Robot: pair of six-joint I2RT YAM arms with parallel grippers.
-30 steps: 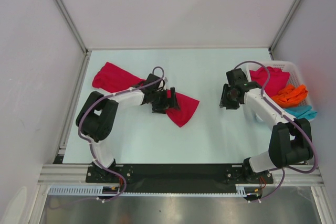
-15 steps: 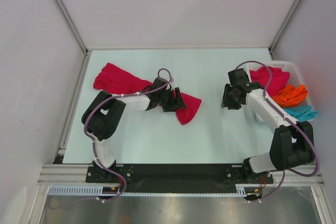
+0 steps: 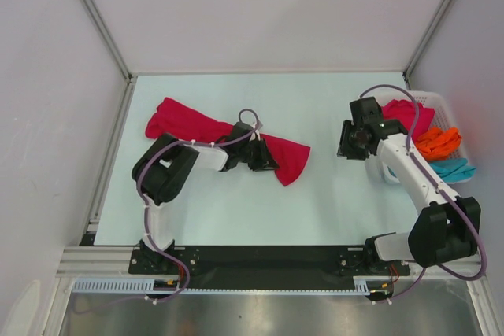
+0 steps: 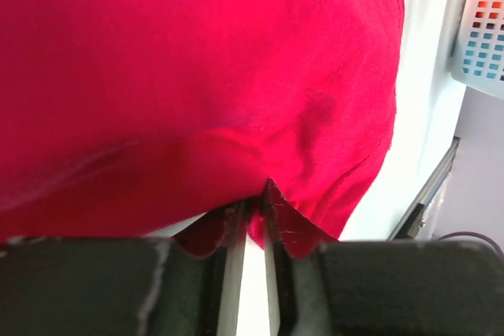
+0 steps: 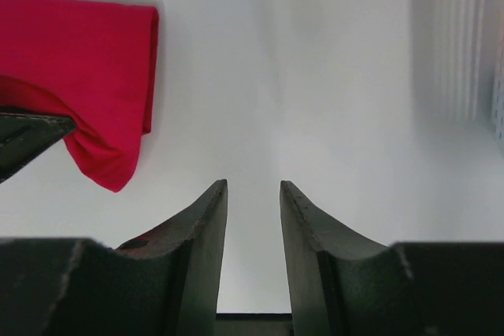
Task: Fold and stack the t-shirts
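Crimson t-shirt (image 3: 290, 160) sits further toward 3 o'clock than a second ago, left gripper (image 4: 250, 208) clamped on its edge, right gripper (image 5: 252, 188) parted, empty: spreading, folding not begun.

The left arm doubles back at its elbow, forearm low. The left gripper (image 4: 252, 208) pinches a fold of the red t-shirt (image 4: 197, 76). The right gripper (image 5: 252, 194), seemingly pointing downward, has its fingers slightly parted and bare.
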